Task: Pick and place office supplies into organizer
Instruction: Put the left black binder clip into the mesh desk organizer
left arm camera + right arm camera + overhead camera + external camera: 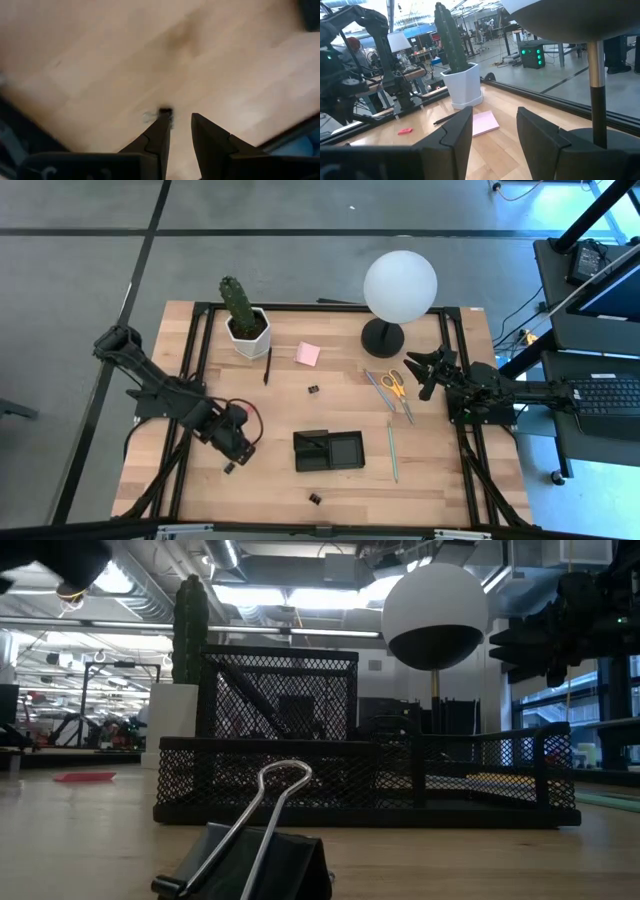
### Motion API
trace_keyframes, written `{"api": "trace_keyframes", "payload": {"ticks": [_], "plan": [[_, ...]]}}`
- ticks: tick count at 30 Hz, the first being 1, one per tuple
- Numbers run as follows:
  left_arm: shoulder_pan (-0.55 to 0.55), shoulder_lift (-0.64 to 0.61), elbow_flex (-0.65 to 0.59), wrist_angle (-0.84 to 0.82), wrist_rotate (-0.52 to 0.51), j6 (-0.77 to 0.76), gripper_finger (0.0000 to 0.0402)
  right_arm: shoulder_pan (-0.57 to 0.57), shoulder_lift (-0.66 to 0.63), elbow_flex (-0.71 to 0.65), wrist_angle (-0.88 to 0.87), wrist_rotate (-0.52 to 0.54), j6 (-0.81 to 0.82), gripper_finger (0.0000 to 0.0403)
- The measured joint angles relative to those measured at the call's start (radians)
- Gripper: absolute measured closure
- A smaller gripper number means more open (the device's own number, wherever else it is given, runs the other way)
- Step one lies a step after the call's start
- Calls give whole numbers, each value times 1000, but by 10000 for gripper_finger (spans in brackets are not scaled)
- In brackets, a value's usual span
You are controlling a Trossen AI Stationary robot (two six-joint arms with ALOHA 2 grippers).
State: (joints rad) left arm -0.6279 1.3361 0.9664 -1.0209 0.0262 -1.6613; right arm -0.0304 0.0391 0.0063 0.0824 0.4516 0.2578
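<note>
The black mesh organizer [328, 450] [370, 775] stands near the table's near edge, at its middle. My left gripper [240, 448] [180, 120] is left of it, pointing down, fingers open with a narrow gap. A tiny black binder clip [229, 467] [165, 111] lies on the wood just past one fingertip. Two other clips [313, 389] [315, 498] [250, 860] lie loose. The pink sticky pad [307, 354] [485, 122], a black pen [267, 366], yellow scissors [397, 383], a green pencil [392, 450] and a red eraser [405, 131] lie flat. My right gripper [425, 372] [492, 135] is open beside the scissors.
A potted cactus [243, 320] [455, 60] and a white globe lamp [399, 288] on a round black base stand along the far edge. Bare wood lies between the left gripper and the organizer. Black frame rails run along the table's left and right sides.
</note>
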Motion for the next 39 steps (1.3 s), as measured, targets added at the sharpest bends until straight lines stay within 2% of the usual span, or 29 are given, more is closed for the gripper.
{"api": "trace_keyframes", "payload": {"ticks": [7,14,23,28,33,39], "plan": [[-40,0,-137,97,125,-148,327,0,0,0,0,0,2,249],[-52,0,-229,301,123,-171,327,0,0,0,0,0,3,249],[-53,0,-261,321,136,-186,327,0,0,0,0,-1,3,249],[-54,0,-282,325,181,-202,327,0,0,0,0,-1,3,249],[-67,0,-301,406,179,-199,327,0,0,0,0,-1,3,249],[-89,0,-302,415,178,-235,327,0,0,0,0,-2,3,249]]}}
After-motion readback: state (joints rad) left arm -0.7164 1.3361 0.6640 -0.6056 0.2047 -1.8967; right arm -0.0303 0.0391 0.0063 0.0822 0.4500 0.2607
